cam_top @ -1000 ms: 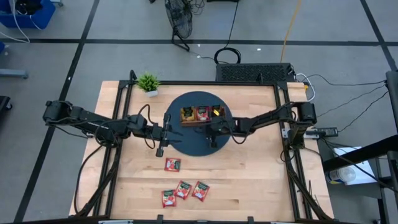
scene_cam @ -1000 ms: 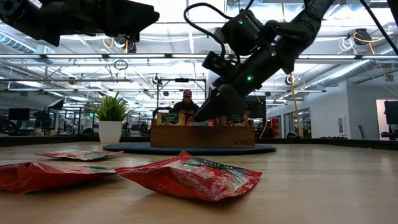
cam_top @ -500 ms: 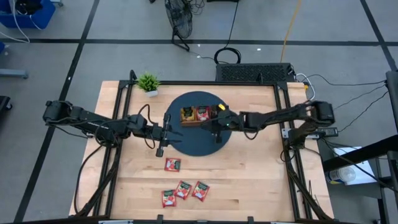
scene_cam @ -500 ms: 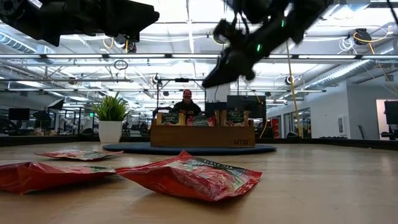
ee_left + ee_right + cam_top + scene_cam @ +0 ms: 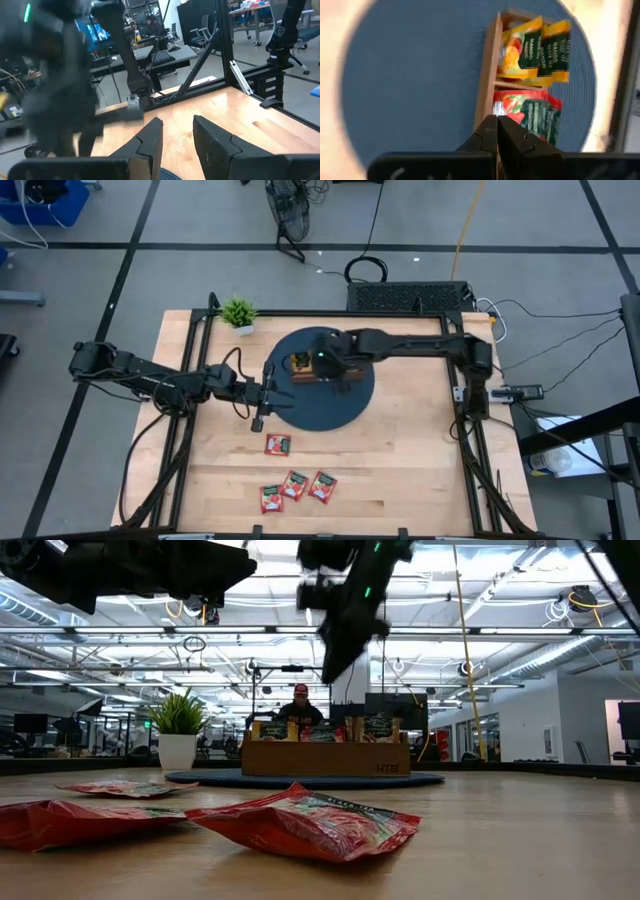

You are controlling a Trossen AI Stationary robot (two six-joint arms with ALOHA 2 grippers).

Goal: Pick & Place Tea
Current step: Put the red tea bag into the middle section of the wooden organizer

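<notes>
Tea sachets (image 5: 296, 484) lie loose on the wooden table (image 5: 410, 460) in the high view: one red packet just below the dark round mat (image 5: 320, 405), three more in a cluster nearer the table's front edge. The wooden tray (image 5: 303, 366) sits on the mat, mostly covered by the right gripper (image 5: 322, 366), which hangs directly above it with its arm reaching in from the right side of the table. The left gripper (image 5: 259, 408) waits at the mat's left edge; its fingers are too small here to judge. A small potted plant (image 5: 238, 313) stands behind the mat, toward the table's back-left corner.

From table height, red sachets (image 5: 315, 823) lie in the foreground, well in front of the tray (image 5: 325, 758), whose compartments hold upright packets. The right gripper (image 5: 330, 668) hangs above the tray, clear of it, its tip narrowed to a point. A person sits in the room beyond.

The left wrist camera shows the left gripper (image 5: 176, 132) with its two fingers standing apart by a moderate gap, nothing between them.

The right wrist camera looks down on the tray (image 5: 490, 75): orange sachets (image 5: 535, 47) fill one compartment, red-and-green ones (image 5: 532, 114) the next. The right gripper (image 5: 497, 127) has its fingers pressed together; it appears to hold nothing, though the tips overlap the tray's wall in this view.
</notes>
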